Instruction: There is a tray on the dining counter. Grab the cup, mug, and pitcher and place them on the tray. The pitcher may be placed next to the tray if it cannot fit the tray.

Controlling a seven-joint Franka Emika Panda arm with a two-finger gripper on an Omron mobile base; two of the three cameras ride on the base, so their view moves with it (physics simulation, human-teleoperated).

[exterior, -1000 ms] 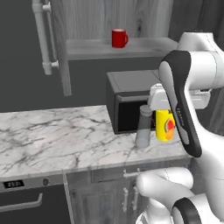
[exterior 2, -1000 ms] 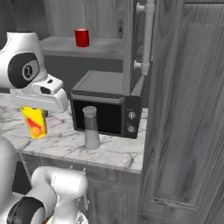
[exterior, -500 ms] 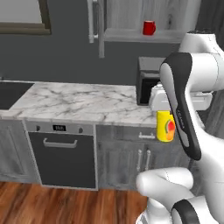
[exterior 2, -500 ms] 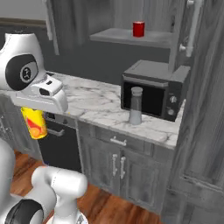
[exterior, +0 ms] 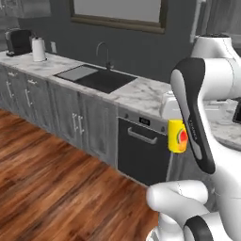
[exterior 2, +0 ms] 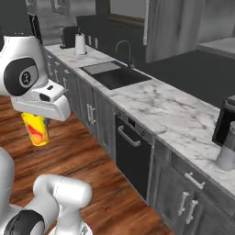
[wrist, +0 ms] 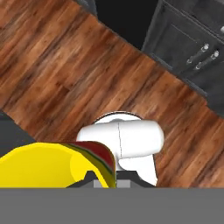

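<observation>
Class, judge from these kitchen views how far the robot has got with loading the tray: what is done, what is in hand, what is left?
Nothing looks delivered yet. In hand: the gripper is shut on the yellow cup, carried above the wooden floor, away from the marble worktop. Left: setting the cup on the tray, then the mug and pitcher. A grey cylinder, probably the pitcher, stands on the worktop.

Both base views are looking forward from behind the arm over the same marble worktop with its dark sink (exterior: 101, 80) (exterior 2: 114, 75), while the hand view is facing down past the jaws at the wooden plank floor (wrist: 57, 74).
</observation>
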